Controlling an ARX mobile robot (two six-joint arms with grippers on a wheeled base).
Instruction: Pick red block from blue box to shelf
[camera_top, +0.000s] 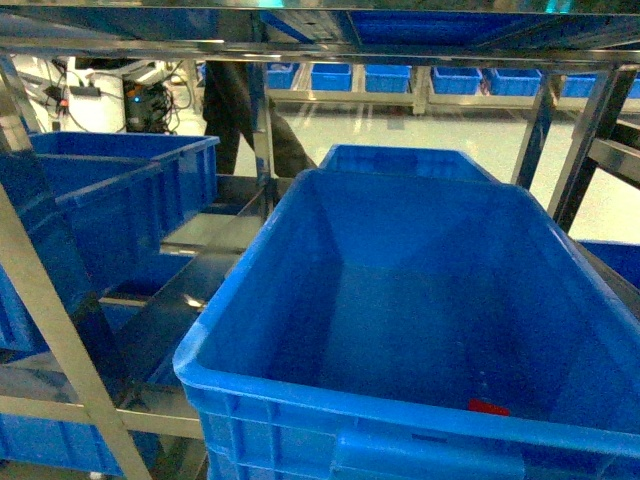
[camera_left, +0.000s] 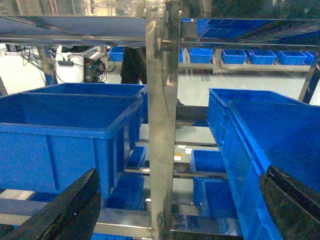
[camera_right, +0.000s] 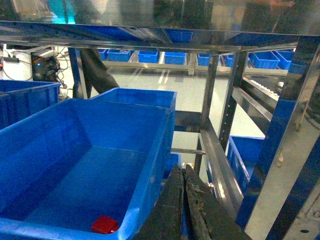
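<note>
Nearest, the right gripper (camera_right: 182, 210) has its fingers pressed together, gripping nothing, at the near right corner of the blue box (camera_top: 300, 250). Left gripper (camera_left: 175, 210) is spread wide, released, facing a shelf (camera_left: 161, 125) post. Red block (camera_right: 105, 224) lies on the box floor, near edge, right of centre, apart from both grippers. Further back: another crate (camera_top: 405, 160), w/ more crates (camera_top: 110, 190) at left.
</note>
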